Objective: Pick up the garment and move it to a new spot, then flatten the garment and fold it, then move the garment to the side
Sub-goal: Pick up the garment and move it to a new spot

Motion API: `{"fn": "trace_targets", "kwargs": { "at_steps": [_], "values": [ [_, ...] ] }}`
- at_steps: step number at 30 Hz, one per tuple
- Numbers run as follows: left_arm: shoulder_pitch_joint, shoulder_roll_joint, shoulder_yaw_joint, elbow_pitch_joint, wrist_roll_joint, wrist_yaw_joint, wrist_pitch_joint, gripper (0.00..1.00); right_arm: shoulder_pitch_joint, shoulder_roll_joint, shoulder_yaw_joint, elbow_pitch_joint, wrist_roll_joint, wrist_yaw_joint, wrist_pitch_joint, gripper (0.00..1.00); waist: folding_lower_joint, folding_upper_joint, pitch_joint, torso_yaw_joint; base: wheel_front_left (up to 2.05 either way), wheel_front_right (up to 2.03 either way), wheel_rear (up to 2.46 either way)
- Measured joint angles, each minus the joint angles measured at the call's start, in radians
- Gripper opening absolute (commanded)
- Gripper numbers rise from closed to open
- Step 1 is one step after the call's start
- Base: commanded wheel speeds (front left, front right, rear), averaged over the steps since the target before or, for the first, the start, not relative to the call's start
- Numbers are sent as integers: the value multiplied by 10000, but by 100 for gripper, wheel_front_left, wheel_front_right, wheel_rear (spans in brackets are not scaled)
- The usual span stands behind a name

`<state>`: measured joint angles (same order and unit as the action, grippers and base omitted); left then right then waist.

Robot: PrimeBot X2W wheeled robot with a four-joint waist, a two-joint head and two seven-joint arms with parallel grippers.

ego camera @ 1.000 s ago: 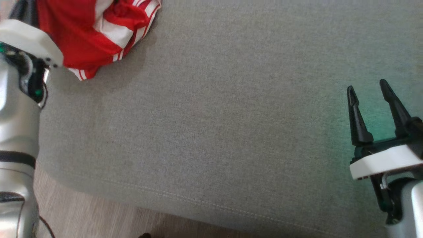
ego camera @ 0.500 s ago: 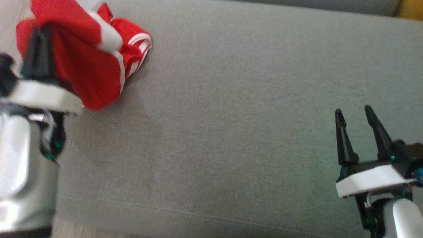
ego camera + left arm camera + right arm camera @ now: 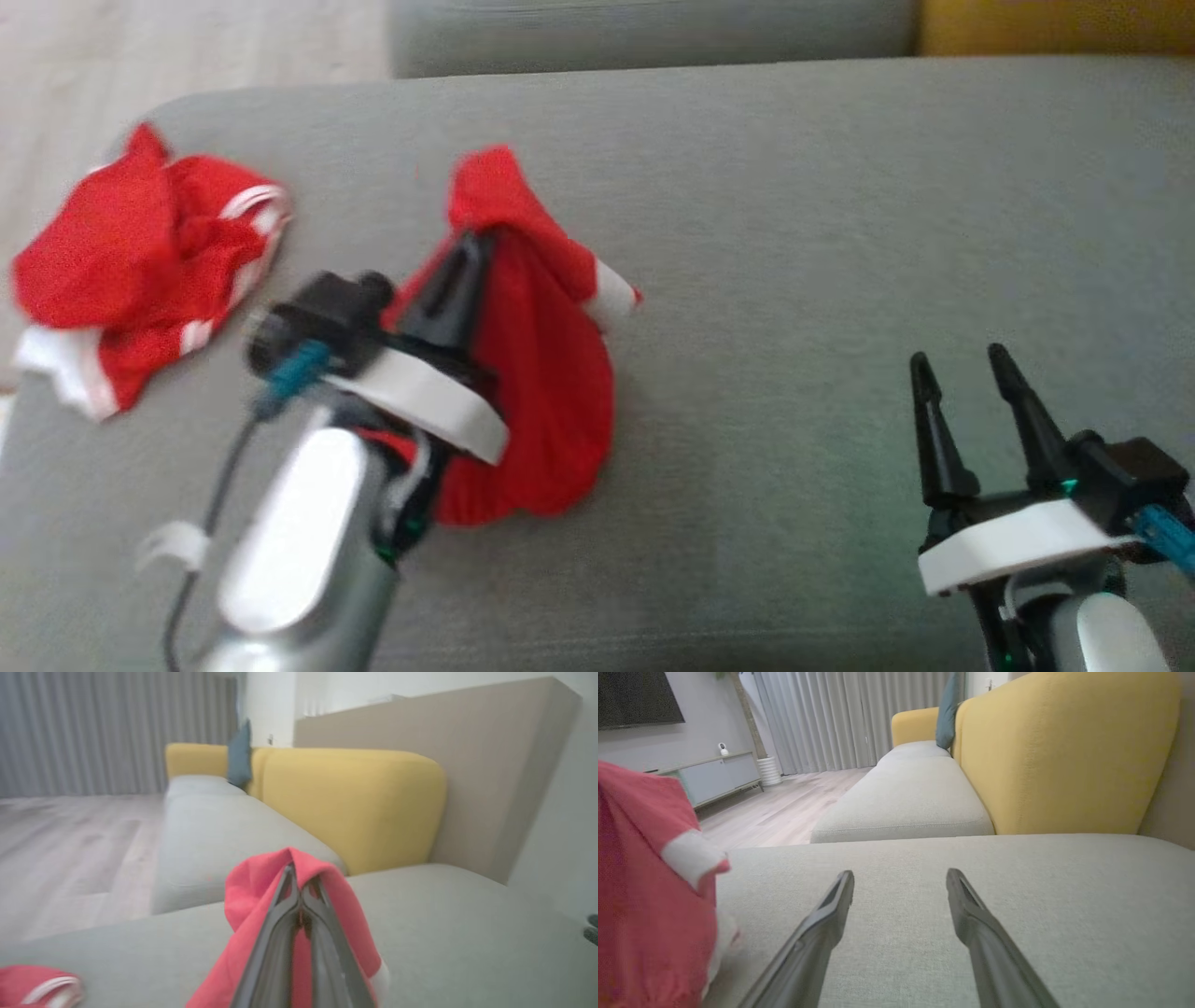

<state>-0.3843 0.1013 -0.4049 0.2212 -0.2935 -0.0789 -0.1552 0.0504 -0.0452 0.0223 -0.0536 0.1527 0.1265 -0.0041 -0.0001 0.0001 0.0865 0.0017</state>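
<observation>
Move step imo: left gripper jaws pinched shut on the red garment over the sofa, right gripper jaws wide open/empty, next = set it down w/ room to flatten.

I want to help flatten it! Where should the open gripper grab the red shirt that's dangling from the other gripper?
Probably the white cuff sticking out of the hanging red garment. It juts toward the open right gripper, so come from the robot's right. The left gripper is shut on a bunched fold, so a second hold apart from it should help spread the cloth.
</observation>
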Motion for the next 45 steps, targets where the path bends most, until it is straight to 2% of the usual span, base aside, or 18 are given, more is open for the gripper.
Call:
{"fn": "trace_targets", "kwargs": {
  "at_steps": [11,17,18,19,20,23,28,32,37,40,45],
  "values": [
    [-1250,-483,-2266,2360,104,-372,-303,0,-44,2,67,92,320,0,-125,100,0,0,589,-2031,0,0,0],
    [-1441,-502,-3914,3039,-270,-454,-523,0,-399,4,119,284,589,0,-403,100,2,0,1278,-2693,0,0,0],
    [-1479,-502,-4146,3055,-378,-456,-608,13,-476,4,125,311,589,0,-412,100,1,0,1370,-2767,0,0,0],
    [-1548,-502,-4351,3053,-491,-456,-679,86,-522,4,125,347,589,0,-416,100,2,0,1447,-2828,0,0,0],
    [-1618,-504,-4506,3047,-562,-456,-704,100,-558,4,125,389,589,0,-483,100,2,0,1504,-2869,0,0,0],
    [-1803,-510,-4658,2941,-600,-405,-834,100,-588,4,123,504,779,0,-591,100,2,0,1510,-2836,0,0,0],
    [-1701,-420,-4397,2052,-368,157,-943,100,-586,6,73,589,711,0,-604,100,2,0,1236,-2470,0,0,0],
    [-1165,2,-3335,988,-290,943,-982,100,-575,4,-12,583,545,0,-573,100,1,0,958,-2053,0,0,0],
    [-131,704,-1630,343,-351,1768,-1005,100,-568,6,-69,422,341,0,-347,100,1,0,672,-1393,0,0,0],
    [460,917,-608,-4,-445,2086,-1005,100,-553,6,-169,307,255,0,-194,100,1,0,517,-989,0,0,0],
    [1379,1218,719,-431,-447,2104,-1005,100,-414,6,-267,117,134,0,-33,100,1,0,313,-360,0,0,0]
  ]
}}
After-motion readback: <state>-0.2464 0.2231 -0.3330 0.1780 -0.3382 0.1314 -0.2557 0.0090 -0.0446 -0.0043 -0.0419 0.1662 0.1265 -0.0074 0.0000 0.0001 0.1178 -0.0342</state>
